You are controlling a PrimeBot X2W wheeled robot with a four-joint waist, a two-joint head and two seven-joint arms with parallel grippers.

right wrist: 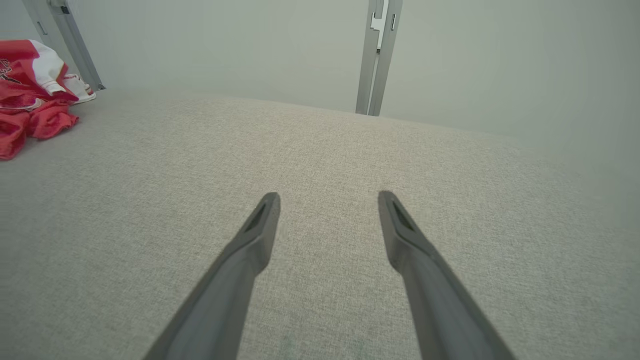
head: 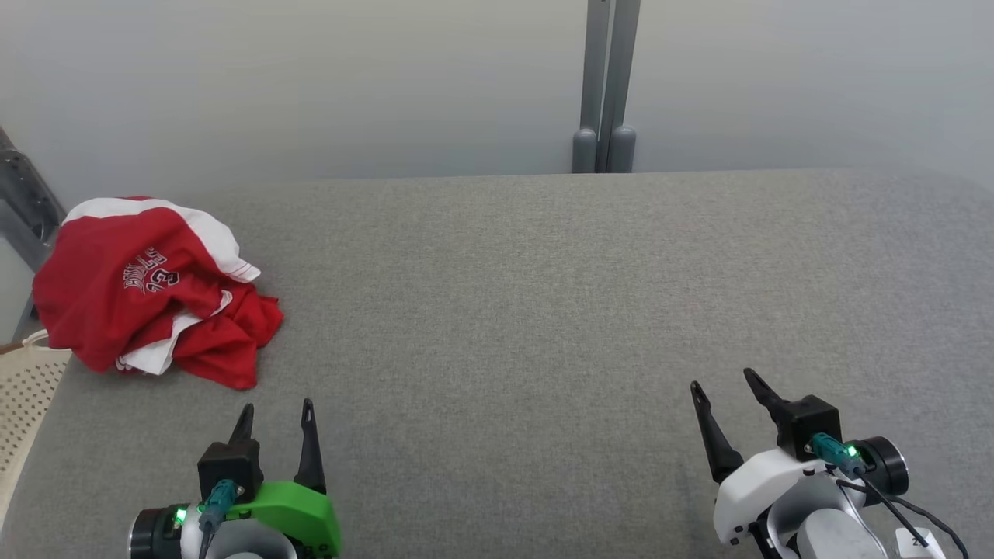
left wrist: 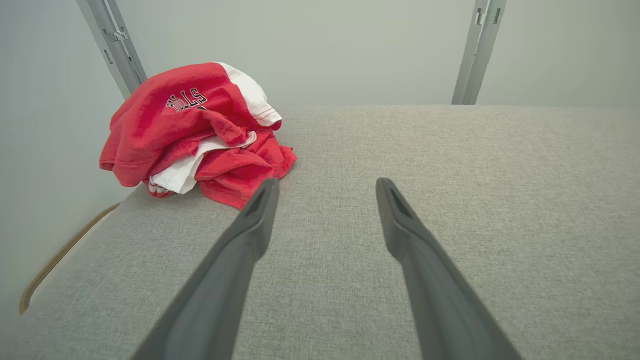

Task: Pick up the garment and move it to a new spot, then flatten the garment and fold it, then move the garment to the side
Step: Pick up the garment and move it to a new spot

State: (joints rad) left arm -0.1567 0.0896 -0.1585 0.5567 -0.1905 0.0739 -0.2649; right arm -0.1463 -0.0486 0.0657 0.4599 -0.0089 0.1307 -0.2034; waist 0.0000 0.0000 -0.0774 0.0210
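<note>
Pick-up not begun: garment [head: 147, 287] lay crumpled at upper left on the bench [head: 543, 310], left end effector [head: 277, 406] and right end effector [head: 722, 380] both empty, fingers apart; next move probably needed a left reach onto it.

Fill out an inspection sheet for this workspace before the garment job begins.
Surface: grey fabric-covered table, flat, no stains seen.
Job's things: red and white garment, crumpled in a heap at the table's left edge, not gripped.
Clutter: nothing seen.
Grippers: left gripper open, just short of the garment; right gripper open over bare table; both hold nothing.
Cables: thin dark cable loops at the right wrist, away from the garment.
Surroundings: plain pale wall; grey post behind the table; cream perforated object, perhaps a basket, beside the left edge.
</note>
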